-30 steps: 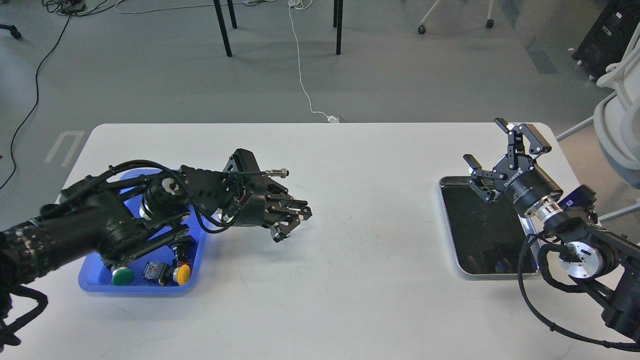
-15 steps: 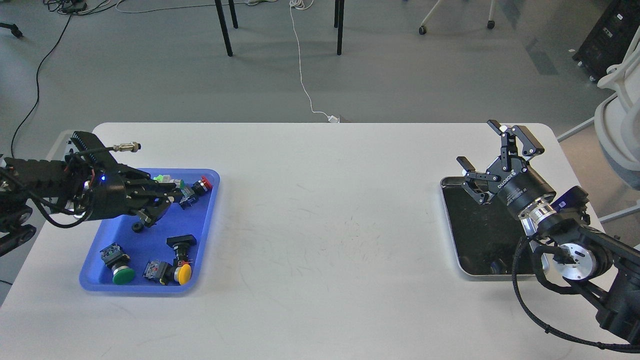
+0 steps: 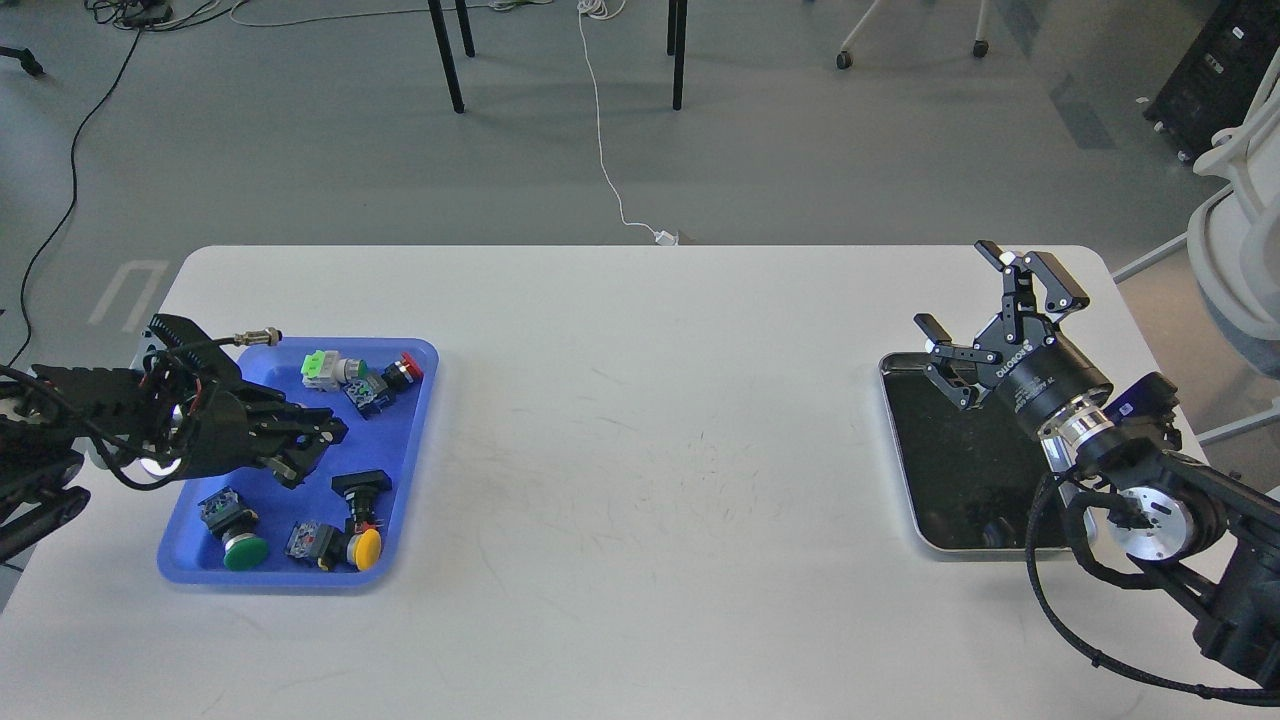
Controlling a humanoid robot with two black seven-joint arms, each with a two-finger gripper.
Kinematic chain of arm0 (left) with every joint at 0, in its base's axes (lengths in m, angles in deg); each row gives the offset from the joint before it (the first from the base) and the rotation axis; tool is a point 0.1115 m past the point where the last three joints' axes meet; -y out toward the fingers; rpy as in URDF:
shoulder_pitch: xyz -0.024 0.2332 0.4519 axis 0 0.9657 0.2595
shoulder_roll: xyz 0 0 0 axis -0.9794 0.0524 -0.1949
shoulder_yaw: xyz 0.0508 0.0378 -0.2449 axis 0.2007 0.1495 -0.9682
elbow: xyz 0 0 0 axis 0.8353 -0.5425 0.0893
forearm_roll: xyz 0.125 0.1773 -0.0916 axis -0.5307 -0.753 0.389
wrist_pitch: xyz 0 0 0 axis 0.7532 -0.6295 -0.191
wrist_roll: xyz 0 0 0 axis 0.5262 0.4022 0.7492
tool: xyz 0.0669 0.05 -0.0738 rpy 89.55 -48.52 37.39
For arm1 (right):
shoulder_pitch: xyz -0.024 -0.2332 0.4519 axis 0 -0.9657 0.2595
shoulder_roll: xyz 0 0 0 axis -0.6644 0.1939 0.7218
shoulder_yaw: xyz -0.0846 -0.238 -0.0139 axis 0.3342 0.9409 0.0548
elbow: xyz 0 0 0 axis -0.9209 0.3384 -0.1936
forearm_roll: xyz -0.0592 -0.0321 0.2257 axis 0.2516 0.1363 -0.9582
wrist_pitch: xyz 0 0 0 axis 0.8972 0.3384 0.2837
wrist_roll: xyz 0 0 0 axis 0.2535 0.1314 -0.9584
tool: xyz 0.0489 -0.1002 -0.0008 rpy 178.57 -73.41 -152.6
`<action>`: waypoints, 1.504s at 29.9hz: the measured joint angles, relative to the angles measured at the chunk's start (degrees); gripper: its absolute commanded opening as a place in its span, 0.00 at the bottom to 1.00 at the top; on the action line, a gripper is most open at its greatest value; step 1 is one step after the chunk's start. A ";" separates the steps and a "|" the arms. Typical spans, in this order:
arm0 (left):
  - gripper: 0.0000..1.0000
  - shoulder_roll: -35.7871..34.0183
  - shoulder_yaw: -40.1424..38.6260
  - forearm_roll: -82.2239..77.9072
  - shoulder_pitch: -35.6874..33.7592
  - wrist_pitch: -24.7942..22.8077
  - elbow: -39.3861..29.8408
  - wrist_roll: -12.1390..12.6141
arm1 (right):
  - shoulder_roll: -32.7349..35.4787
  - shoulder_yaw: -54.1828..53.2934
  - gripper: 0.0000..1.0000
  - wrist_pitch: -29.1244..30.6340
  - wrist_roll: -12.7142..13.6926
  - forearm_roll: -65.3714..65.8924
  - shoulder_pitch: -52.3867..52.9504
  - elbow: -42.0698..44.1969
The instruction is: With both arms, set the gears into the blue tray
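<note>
The blue tray (image 3: 415,460) lies at the table's left and holds several coloured-cap push-button switches. My left gripper (image 3: 318,452) hangs low over the tray's middle, pointing right; it is dark and its fingers cannot be told apart. My right gripper (image 3: 955,287) stands open above the far left corner of the black tray (image 3: 950,440), with nothing between its fingers. No gears can be made out: none shows on the blue tray's floor, and the black tray's dark inside hides anything small.
A green-cap switch (image 3: 244,549) and a yellow-cap switch (image 3: 366,546) sit near the blue tray's front edge, and a red-cap one (image 3: 408,367) at its far right corner. White tabletop (image 3: 650,450) spans between the two trays. A white chair (image 3: 1235,230) stands off the right edge.
My left arm swung left from the table's middle to over the blue tray, then came slightly nearer and lower. My right gripper shifted a little left and stayed open.
</note>
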 measured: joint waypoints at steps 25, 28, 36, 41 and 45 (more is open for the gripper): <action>0.98 1.75 -15.82 33.14 2.34 3.30 -9.51 0.03 | 0.01 -0.50 0.99 -0.16 0.00 0.03 0.20 -0.15; 0.98 5.38 -16.72 51.17 4.76 3.41 -10.11 0.03 | 0.01 -0.25 0.99 -0.16 0.00 0.04 0.50 -0.27; 0.98 17.10 -27.67 77.97 15.79 3.34 -10.12 0.03 | -0.14 -0.19 0.99 0.25 0.00 0.04 0.98 -0.01; 0.98 26.70 -42.86 78.66 25.25 1.04 -10.09 2.90 | -0.27 -0.02 0.99 0.24 0.00 0.04 0.40 -0.04; 0.98 30.59 -49.16 78.71 28.09 -2.53 -9.76 6.79 | -0.30 0.00 0.99 0.15 0.00 0.04 -0.14 -0.27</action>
